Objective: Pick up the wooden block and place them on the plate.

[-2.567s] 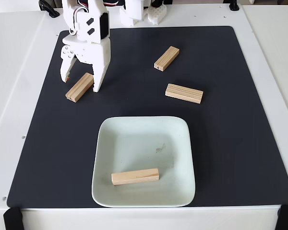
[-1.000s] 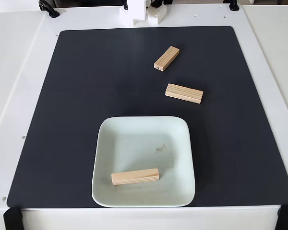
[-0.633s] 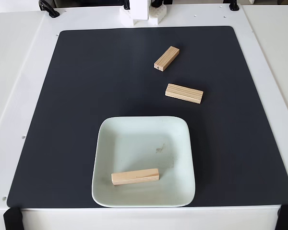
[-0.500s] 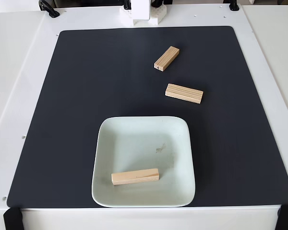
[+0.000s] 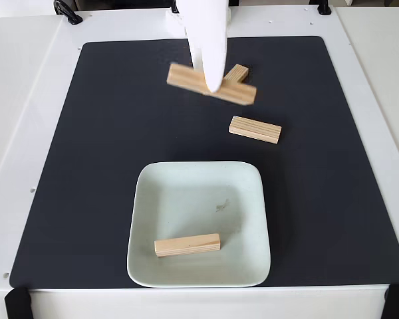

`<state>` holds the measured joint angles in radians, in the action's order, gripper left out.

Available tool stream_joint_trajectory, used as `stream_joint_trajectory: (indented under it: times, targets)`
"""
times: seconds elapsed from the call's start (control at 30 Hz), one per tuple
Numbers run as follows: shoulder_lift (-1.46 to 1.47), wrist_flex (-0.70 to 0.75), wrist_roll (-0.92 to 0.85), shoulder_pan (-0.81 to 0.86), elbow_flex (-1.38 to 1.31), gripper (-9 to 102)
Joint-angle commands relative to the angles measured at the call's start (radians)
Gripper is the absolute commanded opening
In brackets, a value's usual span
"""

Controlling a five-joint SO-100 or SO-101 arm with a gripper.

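Fixed view, nearest first: a square pale mint-green glossy plate (image 5: pixel 249 199) sits at the front of the black mat (image 5: pixel 86 166), one light tan wooden bar (image 5: pixel 187 244) already lying crosswise in its near half. Beyond the plate's far right corner a second wooden bar (image 5: pixel 255 129) rests flat on the mat. Farther back, the white gripper (image 5: pixel 209 83) reaches in from the top edge, blurred, clamped across the middle of a carried wooden bar (image 5: pixel 186 78) whose long axis runs left to right, dipping slightly rightward. A fourth wooden bar (image 5: pixel 239 72) peeks out behind it. The plate lies straight toward the camera from the gripper, its bare far half probably the natural drop zone.
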<state>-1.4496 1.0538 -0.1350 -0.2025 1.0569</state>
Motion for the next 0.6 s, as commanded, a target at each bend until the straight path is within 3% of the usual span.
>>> stream_joint_trajectory:
  times: [0.0,0.57]
  targets:
    - [0.147,0.114,-0.020,0.005,-0.224,-1]
    - [0.505,0.126,-0.015,0.054,-0.380,-1]
